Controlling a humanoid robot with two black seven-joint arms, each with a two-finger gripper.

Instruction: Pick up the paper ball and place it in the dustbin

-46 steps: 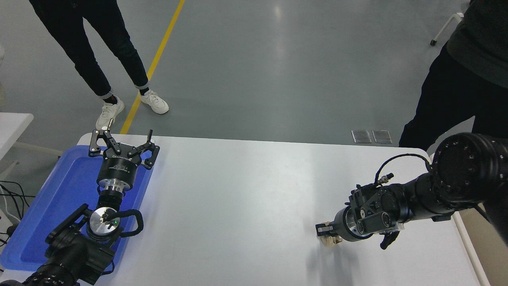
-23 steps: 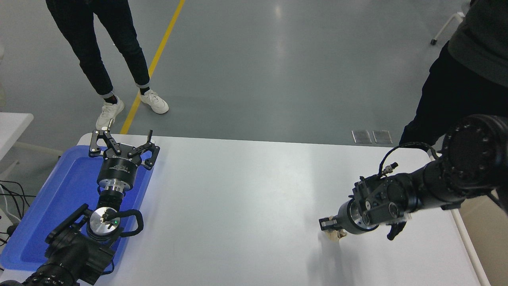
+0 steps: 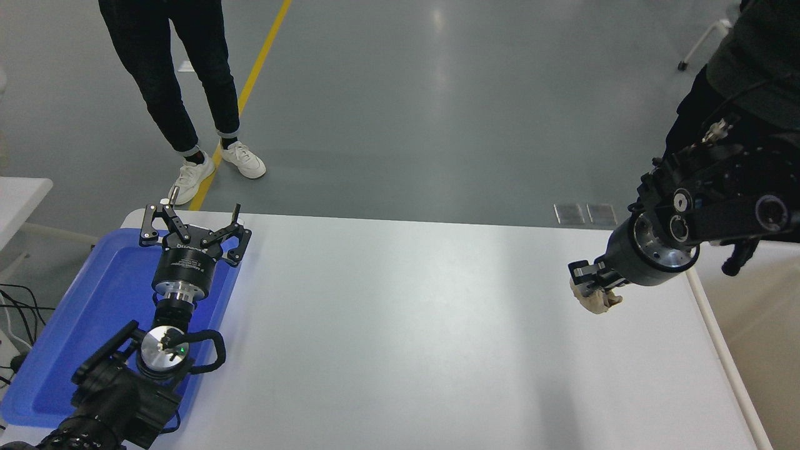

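Observation:
The beige-tan paper ball (image 3: 595, 300) hangs above the white table (image 3: 400, 350) near its right edge, pinched in my right gripper (image 3: 590, 284), which is shut on it. The right arm reaches in from the right edge, raised well off the surface. Just beyond the table's right edge, a strip of the cream-white dustbin (image 3: 759, 337) shows at the lower right, with most of it out of view. My left gripper (image 3: 192, 220) sits parked at the lower left over the blue tray, its fingers spread open and holding nothing.
A shallow blue tray (image 3: 81, 312) lies at the table's left edge under the left arm. One person stands on the floor beyond the far left corner (image 3: 187, 94); another in dark clothes stands at the far right (image 3: 744, 75), close behind my right arm.
My right gripper has lifted the paper ball off the table and carried it up and to the right, toward the table's right edge. The person at the left stepped slightly right. The left arm stayed still.

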